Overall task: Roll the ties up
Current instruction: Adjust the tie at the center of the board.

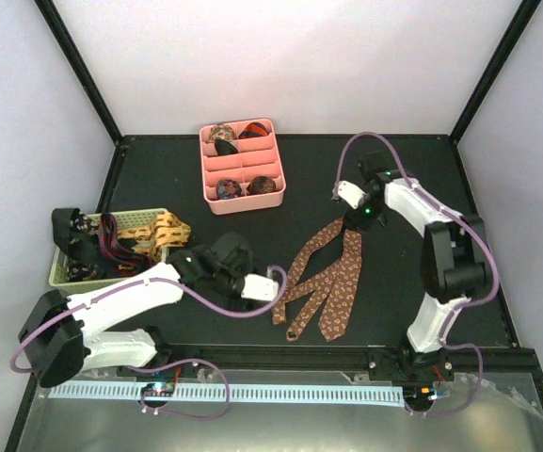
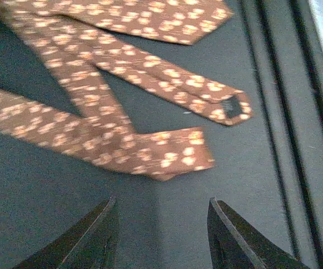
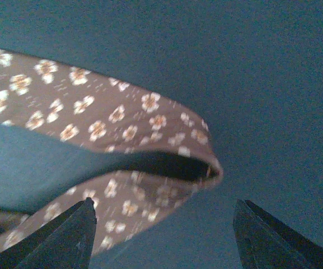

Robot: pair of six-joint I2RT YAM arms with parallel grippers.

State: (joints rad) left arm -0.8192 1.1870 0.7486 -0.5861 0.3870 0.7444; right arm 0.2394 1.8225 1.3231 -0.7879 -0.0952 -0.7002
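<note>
A brown tie with pale flowers [image 1: 332, 278] lies on the black mat, folded at its far end, its strands running toward the front edge. My right gripper [image 1: 351, 219] hovers at that fold [image 3: 203, 168]; in the right wrist view the right gripper [image 3: 164, 204] stands open, with the fold just ahead of the fingers and nothing held. My left gripper [image 1: 276, 282] is at the tie's near left end [image 2: 178, 159]; in the left wrist view the left gripper [image 2: 161, 204] stands open over bare mat, just short of the fabric. Rolled ties [image 1: 263, 184] sit in the pink tray.
The pink divided tray [image 1: 247, 203] stands at the back centre. A pale woven basket [image 1: 144, 217] at the left holds more ties, an orange one [image 1: 172, 229] hanging over its edge. A narrow tie end with a loop [image 2: 231, 106] lies near the mat's raised front rail [image 2: 295, 112].
</note>
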